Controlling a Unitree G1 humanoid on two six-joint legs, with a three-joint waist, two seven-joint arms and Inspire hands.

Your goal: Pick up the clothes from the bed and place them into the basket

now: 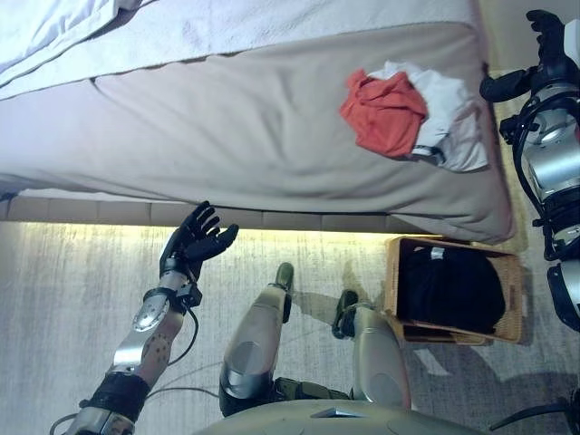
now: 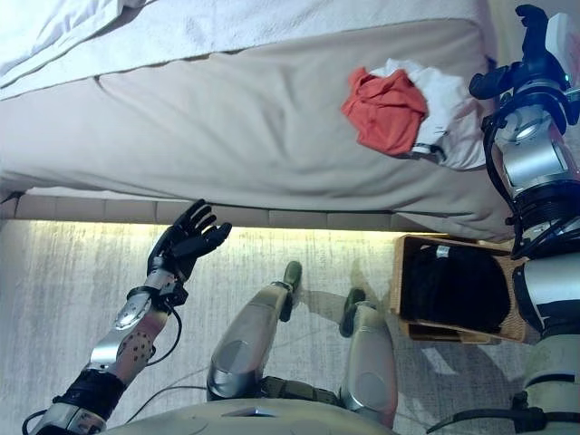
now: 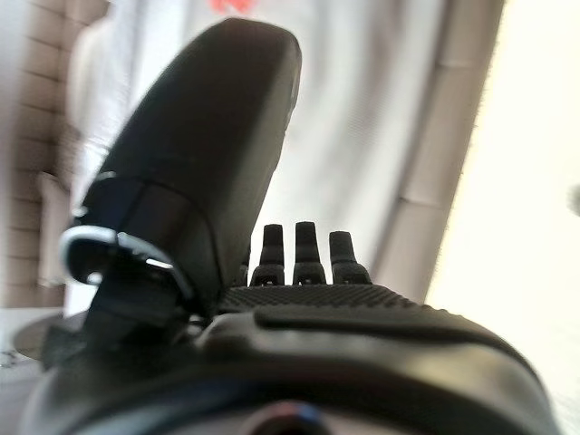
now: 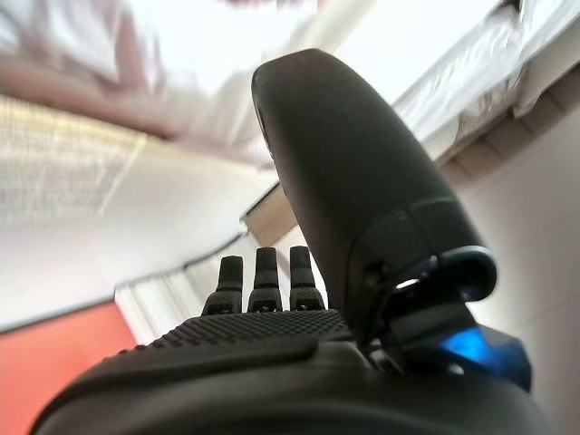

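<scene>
An orange-red garment (image 1: pixel 385 111) lies crumpled on the grey bed (image 1: pixel 236 127), on top of a white garment (image 1: pixel 446 113), near the bed's right end. A wicker basket (image 1: pixel 521 304) stands on the floor below them with dark clothes (image 1: pixel 451 288) inside. My right hand (image 1: pixel 544 41) is raised to the right of the pile, beyond the bed's edge, fingers straight and holding nothing. My left hand (image 1: pixel 193 240) hovers open over the floor by the bed's front edge, far left of the clothes.
A white duvet (image 1: pixel 54 32) covers the far left of the bed. The bed's front edge (image 1: pixel 272 217) runs across the view above a pale carpet (image 1: pixel 63 308). The basket sits close against the bed's right corner.
</scene>
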